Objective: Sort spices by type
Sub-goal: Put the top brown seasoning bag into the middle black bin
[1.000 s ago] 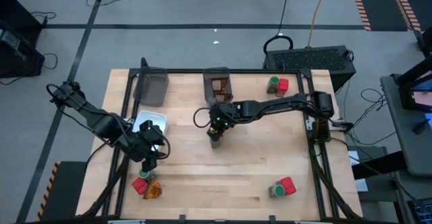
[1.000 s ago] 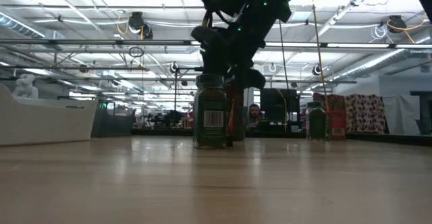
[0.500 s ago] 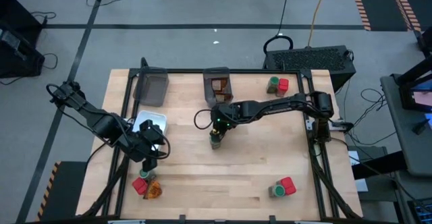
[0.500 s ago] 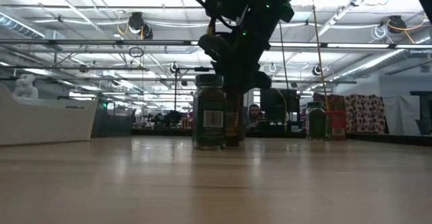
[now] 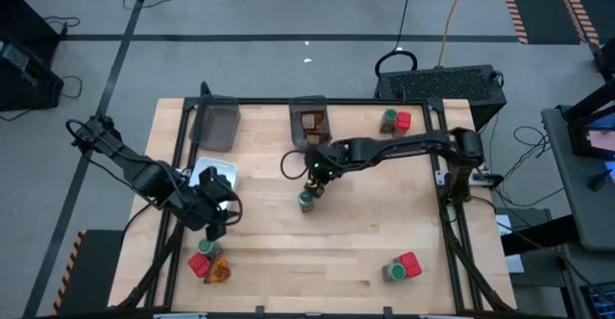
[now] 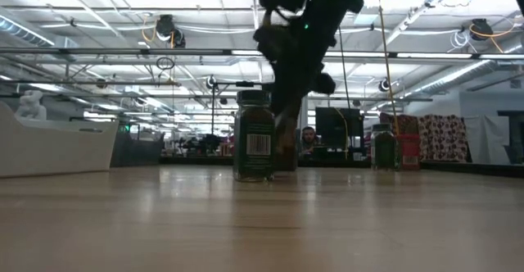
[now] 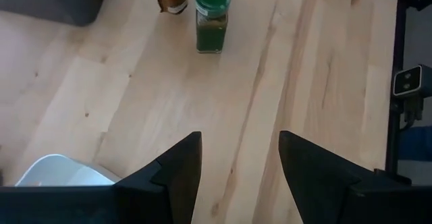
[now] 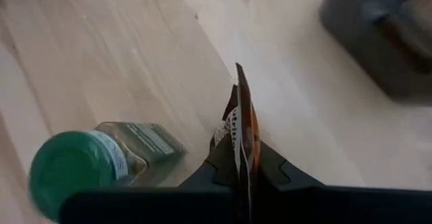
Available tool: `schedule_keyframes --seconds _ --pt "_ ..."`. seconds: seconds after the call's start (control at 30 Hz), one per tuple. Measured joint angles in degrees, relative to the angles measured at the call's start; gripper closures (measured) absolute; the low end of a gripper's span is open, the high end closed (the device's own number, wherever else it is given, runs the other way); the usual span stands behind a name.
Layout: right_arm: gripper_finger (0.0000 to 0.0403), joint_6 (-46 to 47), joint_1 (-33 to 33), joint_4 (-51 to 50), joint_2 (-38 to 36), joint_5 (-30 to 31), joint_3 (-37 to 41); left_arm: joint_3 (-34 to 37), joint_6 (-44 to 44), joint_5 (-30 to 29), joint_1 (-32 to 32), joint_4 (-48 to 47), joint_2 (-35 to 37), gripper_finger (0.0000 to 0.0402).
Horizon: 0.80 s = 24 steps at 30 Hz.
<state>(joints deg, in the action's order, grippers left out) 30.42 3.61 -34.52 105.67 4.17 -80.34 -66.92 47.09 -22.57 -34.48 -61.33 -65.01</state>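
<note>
Brown-orange and thin, the packet (image 8: 239, 126) you have pinched edge-on in the right gripper (image 5: 318, 174) stands with its long axis running straight out from the fingertips, so it leads the way wherever you point the wrist. The jaws are clamped tight on its upper end. Just beside the gripper, on the side away from the bins, the green-lidded jar (image 5: 307, 200) stands upright on the table, near the packet but apart from it. Beyond the fingertips lies the dark grey bin (image 5: 310, 121) with brown contents, which I judge to be your target: carry the packet forward, away from the jar. Your left gripper (image 5: 215, 225) waits well apart, fingers (image 7: 177, 166) spread and empty.
</note>
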Motion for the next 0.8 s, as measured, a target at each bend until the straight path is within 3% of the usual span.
schedule_keyframes --seconds 0.17,0.4,0.67,0.8 --pt "0.0402 0.1 1.2 -1.4 -5.3 0.0 0.0 0.0 -0.2 -1.5 0.0 1.0 0.0 0.0199" --pt "0.0403 0.2 3.7 -3.4 -13.1 0.1 0.0 0.0 -7.6 -3.8 1.0 6.7 -0.2 0.0199" --pt "0.0403 0.2 7.7 -3.9 -19.5 0.4 0.0 0.0 -19.2 -6.2 9.1 16.2 -0.2 0.0199" --pt "0.0403 -0.1 9.7 -3.2 -20.2 0.4 0.0 0.0 -27.6 -1.2 14.6 20.9 -0.2 0.0199"
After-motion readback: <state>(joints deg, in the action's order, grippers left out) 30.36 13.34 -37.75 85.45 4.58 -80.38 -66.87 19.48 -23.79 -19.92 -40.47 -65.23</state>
